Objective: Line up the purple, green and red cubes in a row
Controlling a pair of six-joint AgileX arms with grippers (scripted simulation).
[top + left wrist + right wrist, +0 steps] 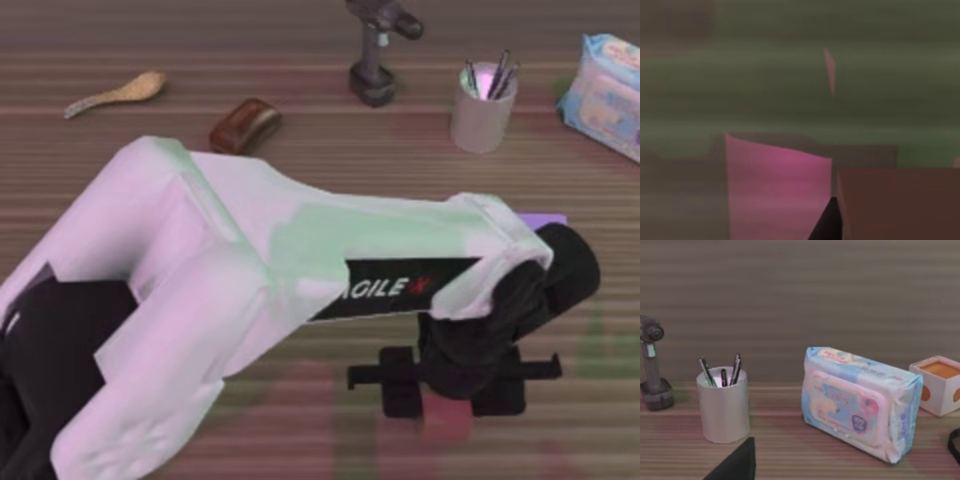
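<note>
The left arm (pixel 300 270) carries the only readable lettering: white capitals "AGILE" followed by a red "X" on a black panel along its white forearm, just behind the left hand (pixel 450 395). The first letter is partly cut off by the arm's shell. The wet-wipes pack (pixel 857 402) bears a printed label, but its text is too small to read.
</note>
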